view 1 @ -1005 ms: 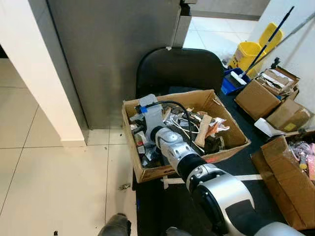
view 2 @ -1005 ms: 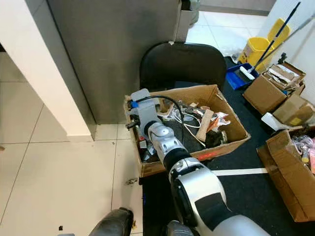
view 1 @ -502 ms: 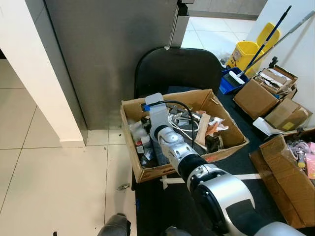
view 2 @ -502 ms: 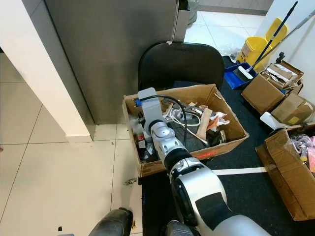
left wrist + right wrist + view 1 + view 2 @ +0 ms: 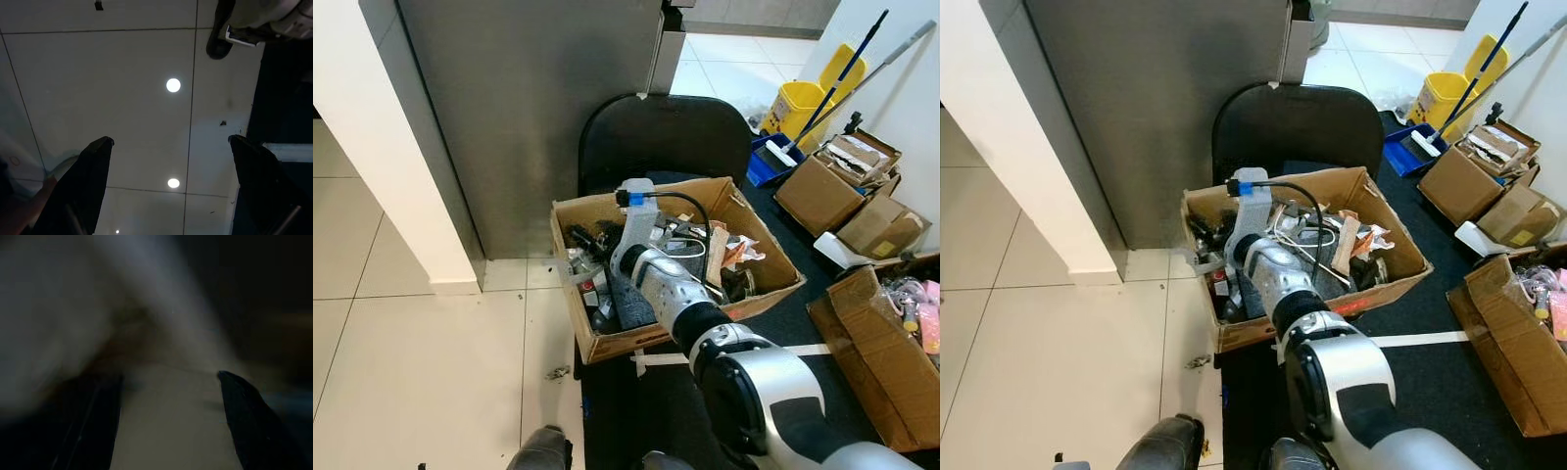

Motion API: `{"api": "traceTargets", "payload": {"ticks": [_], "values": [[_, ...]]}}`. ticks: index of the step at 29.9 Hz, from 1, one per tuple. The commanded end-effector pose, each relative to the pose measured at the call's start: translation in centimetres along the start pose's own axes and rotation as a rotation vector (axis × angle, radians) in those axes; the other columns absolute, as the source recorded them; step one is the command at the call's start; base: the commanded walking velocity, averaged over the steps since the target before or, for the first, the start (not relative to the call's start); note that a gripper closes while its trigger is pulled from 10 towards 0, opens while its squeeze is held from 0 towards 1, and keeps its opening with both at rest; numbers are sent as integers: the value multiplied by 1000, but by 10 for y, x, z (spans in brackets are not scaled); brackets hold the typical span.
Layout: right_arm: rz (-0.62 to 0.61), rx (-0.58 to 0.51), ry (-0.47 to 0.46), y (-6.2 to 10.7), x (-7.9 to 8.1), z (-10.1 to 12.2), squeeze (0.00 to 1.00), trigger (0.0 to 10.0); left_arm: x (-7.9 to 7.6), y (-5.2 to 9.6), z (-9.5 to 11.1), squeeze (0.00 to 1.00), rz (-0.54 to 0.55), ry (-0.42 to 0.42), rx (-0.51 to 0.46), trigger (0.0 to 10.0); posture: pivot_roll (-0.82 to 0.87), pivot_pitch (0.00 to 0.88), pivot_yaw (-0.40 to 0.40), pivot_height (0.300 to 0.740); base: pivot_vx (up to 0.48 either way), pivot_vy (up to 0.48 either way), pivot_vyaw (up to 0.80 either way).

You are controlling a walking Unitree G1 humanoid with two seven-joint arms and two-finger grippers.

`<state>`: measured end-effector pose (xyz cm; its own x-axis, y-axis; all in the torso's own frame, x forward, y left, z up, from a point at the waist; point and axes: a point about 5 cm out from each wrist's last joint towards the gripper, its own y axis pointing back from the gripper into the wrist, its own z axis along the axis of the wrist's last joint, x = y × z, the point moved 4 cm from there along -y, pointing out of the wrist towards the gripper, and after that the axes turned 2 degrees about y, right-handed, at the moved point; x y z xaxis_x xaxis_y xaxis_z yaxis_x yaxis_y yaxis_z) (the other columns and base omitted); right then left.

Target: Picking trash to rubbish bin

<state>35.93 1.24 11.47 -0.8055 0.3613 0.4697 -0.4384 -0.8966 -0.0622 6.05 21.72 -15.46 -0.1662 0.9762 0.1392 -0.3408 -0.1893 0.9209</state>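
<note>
Floor point(image 5: 421, 372): pale tiles on the robot's left, with a small scrap point(image 5: 559, 372) lying near the box's front corner.
Left gripper point(image 5: 168, 188): hangs over the tiled floor in its wrist view; the two black fingers point(image 5: 93, 171) stand wide apart with nothing between them.
Wall panel point(image 5: 529, 108): grey, upright, just behind the box and chair.
Chair point(image 5: 666, 137): black, rounded back, standing directly behind the box.
Box point(image 5: 607, 345): open cardboard carton used as the bin, sitting at the edge of a dark mat point(image 5: 783, 328); it is piled with trash point(image 5: 729, 250), including white cables, paper scraps, dark bits and a small bottle at its left side.
Right arm point(image 5: 705, 323): silver, reaching forward into the box, its wrist block with a blue tag point(image 5: 636, 201) over the left half of the contents.
Right gripper point(image 5: 168, 421): above the trash; its wrist view is dark and blurred, the two fingers look spread, and I cannot tell whether anything sits between them.
Right side: several more cardboard cartons point(image 5: 827, 191) on the mat, and a yellow mop bucket point(image 5: 801, 103) with a blue-handled mop point(image 5: 822, 103) by the far wall.
</note>
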Motion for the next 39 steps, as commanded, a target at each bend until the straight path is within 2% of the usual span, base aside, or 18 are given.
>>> {"api": "traceTargets", "payload": {"ticks": [1, 4, 8, 9, 10, 12, 13, 16, 18, 20, 24, 39], "values": [[267, 59, -83, 13, 22, -20, 0, 10000, 2, 1, -7, 0, 6, 4, 28, 10000, 244, 93, -71, 740, 0, 0, 0], [442, 125, -134, 33, 32, -30, 0, 10000, 2, 1, -7, 0, 5, 3, 27, 10000, 241, 92, -70, 740, 0, 0, 0], [478, 158, -146, 39, 34, -36, 0, 10000, 2, 1, -6, 0, 4, 3, 27, 10000, 239, 92, -70, 740, 0, 0, 0], [499, 254, -138, 51, 33, -53, 0, 10000, 2, 1, -6, 0, -1, 4, 26, 10000, 231, 91, -70, 740, 0, 0, 0], [499, 254, -138, 51, 33, -53, 0, 10000, 2, 1, -6, 0, -1, 4, 26, 10000, 231, 91, -70, 740, 0, 0, 0], [511, 398, -125, 71, 30, -78, 0, 10000, 1, 1, -5, 0, -12, 2, 24, 10000, 225, 87, -70, 740, 0, 0, 0], [475, 446, -118, 78, 27, -89, 0, 10000, -1, 0, -4, 0, -22, -1, 22, 10000, 222, 86, -69, 740, 0, 0, 0], [417, 477, -117, 85, 22, -99, 0, 10000, -3, 0, -3, 0, -33, -5, 20, 10000, 221, 84, -70, 740, 0, 0, 0], [401, 479, -122, 86, 21, -101, 0, 10000, -3, 0, -3, 0, -35, -6, 19, 10000, 219, 85, -70, 740, 0, 0, 0], [412, 479, -193, 97, 23, -107, 0, 10000, -5, 0, -1, 0, -42, -18, 18, 10000, 217, 87, -71, 740, 0, -304, 0], [411, 472, -238, 103, 23, -110, 0, 10000, -7, 0, -1, 0, -47, -24, 20, 10000, 214, 86, -71, 740, 0, -354, 0], [437, 409, -263, 100, 26, -103, 0, 10000, -6, 0, -6, 0, -55, -39, 37, 10000, 208, 91, -63, 740, 0, -396, 0]]}}
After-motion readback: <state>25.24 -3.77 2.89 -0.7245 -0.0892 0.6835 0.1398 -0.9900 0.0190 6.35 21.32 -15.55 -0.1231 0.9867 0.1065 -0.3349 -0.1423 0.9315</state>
